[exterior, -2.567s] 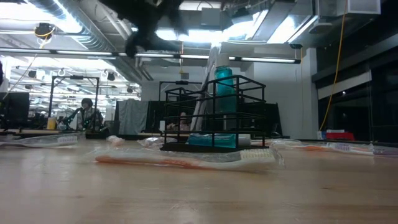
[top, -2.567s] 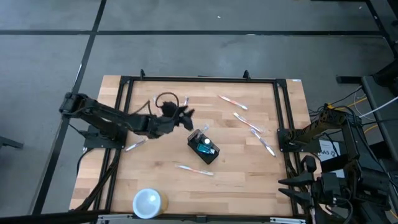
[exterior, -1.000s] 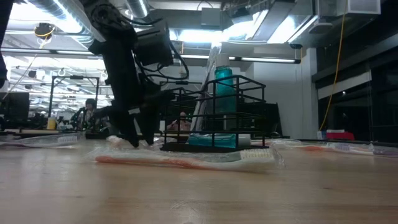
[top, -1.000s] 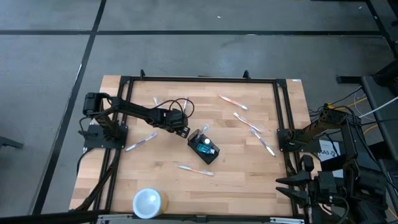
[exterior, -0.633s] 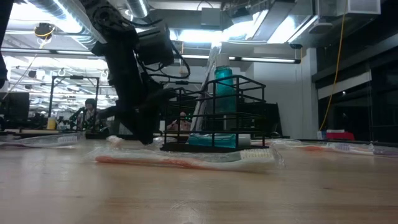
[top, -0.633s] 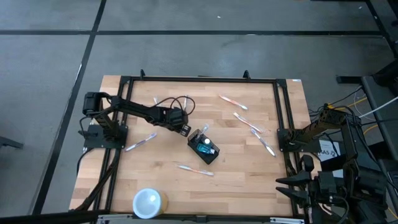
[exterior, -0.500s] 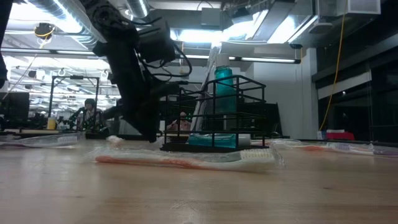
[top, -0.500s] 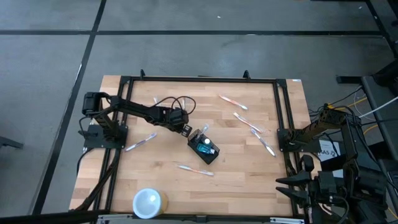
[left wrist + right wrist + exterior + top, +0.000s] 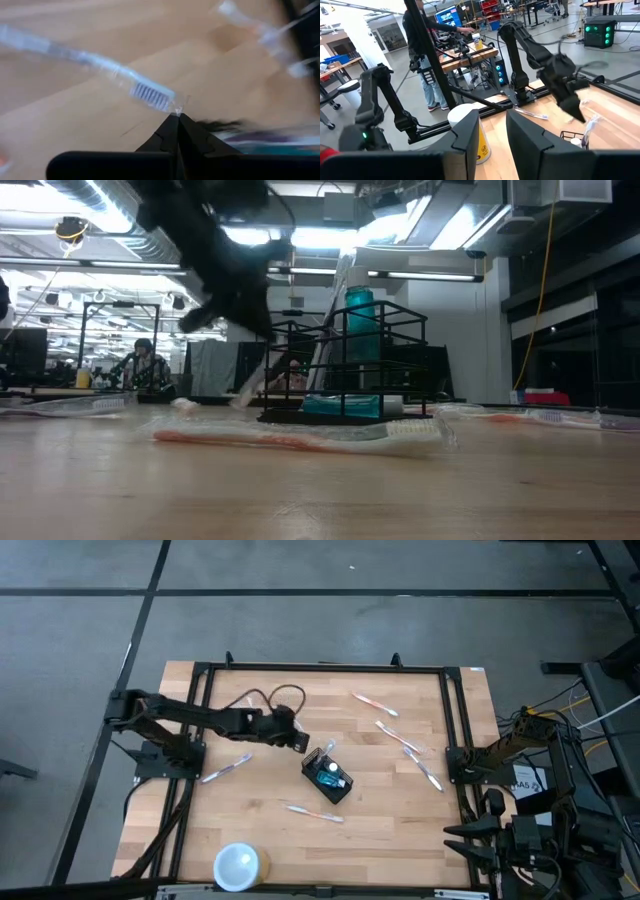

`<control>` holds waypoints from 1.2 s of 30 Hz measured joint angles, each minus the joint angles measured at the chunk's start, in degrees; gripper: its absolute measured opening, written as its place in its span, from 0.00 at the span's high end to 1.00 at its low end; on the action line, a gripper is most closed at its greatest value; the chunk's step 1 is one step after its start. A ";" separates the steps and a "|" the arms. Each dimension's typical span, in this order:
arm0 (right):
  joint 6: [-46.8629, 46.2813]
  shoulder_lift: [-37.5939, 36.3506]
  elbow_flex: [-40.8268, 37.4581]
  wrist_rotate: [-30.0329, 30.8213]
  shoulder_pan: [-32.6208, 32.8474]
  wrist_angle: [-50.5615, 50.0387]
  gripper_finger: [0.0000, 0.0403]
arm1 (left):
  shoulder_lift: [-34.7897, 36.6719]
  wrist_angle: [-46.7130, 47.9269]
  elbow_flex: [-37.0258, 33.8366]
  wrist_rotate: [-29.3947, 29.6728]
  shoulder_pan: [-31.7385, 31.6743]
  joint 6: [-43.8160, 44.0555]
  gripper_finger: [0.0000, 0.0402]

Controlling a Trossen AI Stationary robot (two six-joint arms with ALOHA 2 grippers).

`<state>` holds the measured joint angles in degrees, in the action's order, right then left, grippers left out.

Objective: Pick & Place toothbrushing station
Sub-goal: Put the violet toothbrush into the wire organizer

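The toothbrushing station (image 9: 328, 777), a black wire caddy with teal items inside, stands mid-table and shows again in the low view (image 9: 345, 360). Just left of it, my left gripper (image 9: 297, 742) is raised above the wood and shut on a wrapped toothbrush (image 9: 248, 385). Its shut tips fill the lower part of the left wrist view (image 9: 177, 117). My right gripper (image 9: 492, 145) waits at the table's right edge, its fingers apart with nothing between them. My left gripper pinches the clear wrapper's end (image 9: 176, 107), just past the bristle head (image 9: 150, 95), between its two fingertips. The toothbrush hangs slanted below the fingers. Whether its lower end (image 9: 236, 401) touches the wood I cannot tell.
Loose wrapped toothbrushes lie at the far right (image 9: 375, 705), right (image 9: 425, 770), near the caddy's front (image 9: 312, 812) and at the left (image 9: 225, 768). A round white cup (image 9: 238, 865) stands at the near left. A black frame (image 9: 320, 666) rims the table.
My left gripper, open and low beside the caddy's left side a second ago, has shut on the toothbrush's wrapper end and then risen. The toothbrush's head end has come up off the table with it.
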<state>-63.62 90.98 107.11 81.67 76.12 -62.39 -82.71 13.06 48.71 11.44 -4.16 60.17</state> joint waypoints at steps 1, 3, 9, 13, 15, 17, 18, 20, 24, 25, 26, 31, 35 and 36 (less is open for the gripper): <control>0.03 0.00 0.00 -0.02 0.00 -0.02 0.75 | 1.41 -0.75 0.00 0.39 0.00 0.59 1.00; 0.29 0.00 0.00 -0.01 0.00 -0.02 0.75 | 4.18 -2.64 0.00 0.76 0.00 1.55 1.00; 1.80 0.01 0.01 0.29 0.00 -0.28 0.75 | 10.24 -5.22 0.00 2.18 0.28 4.60 1.00; 2.58 0.01 0.00 0.42 0.00 -0.42 0.75 | 11.58 -10.32 0.00 2.23 1.63 6.75 1.00; 2.58 0.00 0.02 0.42 0.00 -0.44 0.75 | 11.64 -13.89 0.00 2.91 2.73 7.32 1.00; 2.58 0.02 0.01 0.42 0.00 -0.44 0.75 | 11.66 -16.90 0.00 4.41 4.02 8.29 1.00; 2.57 0.00 0.00 0.42 0.00 -0.44 0.75 | 11.66 -18.00 0.00 5.20 4.70 8.72 1.00; 2.54 0.02 0.00 0.42 0.00 -0.42 0.75 | 11.66 -19.38 0.00 6.94 6.26 9.55 1.00; 2.54 0.00 0.00 0.42 0.00 -0.42 0.75 | 11.64 -22.30 0.00 10.84 9.54 10.15 1.00; 2.54 0.02 0.00 0.42 0.00 -0.42 0.75 | 11.64 -23.68 0.00 11.51 10.22 10.14 1.00; 2.56 0.00 0.00 0.42 0.00 -0.42 0.75 | 11.64 -25.01 0.00 12.22 10.86 10.06 1.00; 2.58 0.02 0.00 0.42 -0.01 -0.68 0.75 | 11.64 -30.66 0.00 15.90 13.49 8.44 1.00; 2.58 0.02 0.00 0.42 -0.04 -0.68 0.75 | 11.62 -32.97 0.29 17.73 14.78 7.53 1.00; 2.58 0.02 0.00 0.42 -0.04 -0.68 0.75 | 11.62 -32.80 0.59 18.02 15.01 7.20 1.00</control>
<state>-61.04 91.00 107.11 82.08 76.07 -63.07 -71.09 -19.74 49.30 29.47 10.85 67.37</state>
